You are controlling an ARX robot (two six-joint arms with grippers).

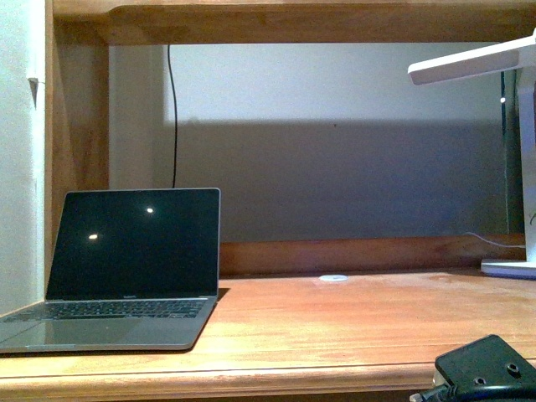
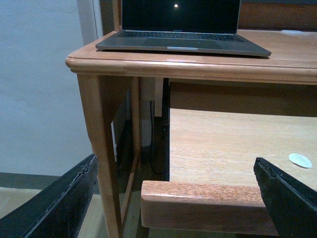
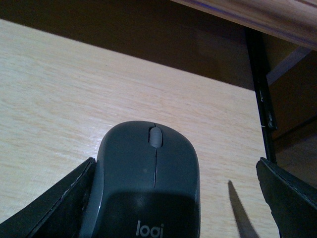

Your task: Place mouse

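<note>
Right pincer gapes open in its wrist view, the mouse lying between its fingers at lower middle on a pale shelf; left wrist view shows the left pincer open and empty; front view has a laptop lower left on the desk.

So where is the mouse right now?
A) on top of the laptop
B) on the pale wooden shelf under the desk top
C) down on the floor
B: the right wrist view shows the mouse lying on the pale wooden shelf, below the desk top, between the right gripper and its open jaws.
</note>
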